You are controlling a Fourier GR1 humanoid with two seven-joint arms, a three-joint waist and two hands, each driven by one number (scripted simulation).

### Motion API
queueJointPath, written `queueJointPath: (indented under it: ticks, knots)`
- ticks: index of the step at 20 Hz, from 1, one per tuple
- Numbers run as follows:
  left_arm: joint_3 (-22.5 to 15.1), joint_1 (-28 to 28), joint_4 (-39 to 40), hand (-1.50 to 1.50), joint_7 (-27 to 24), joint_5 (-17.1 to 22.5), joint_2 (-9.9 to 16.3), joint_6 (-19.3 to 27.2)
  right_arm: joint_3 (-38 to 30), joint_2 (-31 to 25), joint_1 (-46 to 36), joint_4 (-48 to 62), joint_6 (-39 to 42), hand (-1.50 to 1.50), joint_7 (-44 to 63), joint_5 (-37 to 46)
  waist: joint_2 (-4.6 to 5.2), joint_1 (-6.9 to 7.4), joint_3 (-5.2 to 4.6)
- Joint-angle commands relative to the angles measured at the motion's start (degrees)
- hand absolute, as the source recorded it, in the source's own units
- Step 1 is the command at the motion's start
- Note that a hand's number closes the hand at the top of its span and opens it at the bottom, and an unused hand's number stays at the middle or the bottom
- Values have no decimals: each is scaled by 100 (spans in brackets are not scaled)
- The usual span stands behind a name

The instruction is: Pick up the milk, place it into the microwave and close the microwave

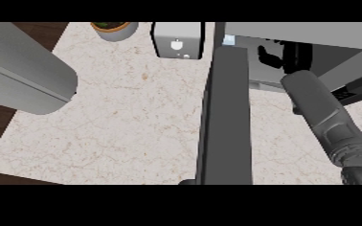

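The microwave stands at the back right with its dark door swung wide open toward me. My right forearm reaches into the cavity, where the black right hand shows with relaxed fingers and nothing visible in them. A small white and pale blue patch, apparently the milk, peeks out at the cavity's left edge behind the door's top. It is apart from the hand and mostly hidden. My left forearm looms large at the left; its hand does not show.
A white boxy appliance stands at the back, just left of the microwave. A potted plant sits at the back left. The pale marble counter stretches between my left forearm and the open door.
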Motion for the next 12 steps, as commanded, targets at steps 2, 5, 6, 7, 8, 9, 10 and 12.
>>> queueJointPath:
  ticks: [2,5,6,7,8,9,10,12]
  knots:
    - [-30,-143,192,-150,-96,-210,16,-7,131,-104,-57,189,-506,-150,306,193,18,52,17]
    - [-12,-223,143,-150,-103,-307,58,47,121,61,-154,9,11,-150,-92,155,17,95,33]
    - [14,-311,237,-150,-44,-299,133,87,141,58,-128,12,57,-150,-167,176,18,46,33]
    - [-46,-228,224,-150,-85,-316,88,-7,85,56,14,-71,41,-150,-368,118,8,30,37]
    - [-95,-298,316,-150,-28,-337,152,-32,106,70,-189,-33,232,-150,-274,138,-3,22,30]
    - [-126,-155,309,-150,-30,-302,204,-215,145,25,-264,-9,350,-150,-282,178,-20,86,25]
    - [-217,-272,248,-150,-50,-427,115,-113,105,-8,-190,-39,534,-150,-447,129,6,26,36]
    - [-389,-180,233,-150,-19,-423,74,-269,60,138,-321,-41,630,-150,-437,79,9,112,34]
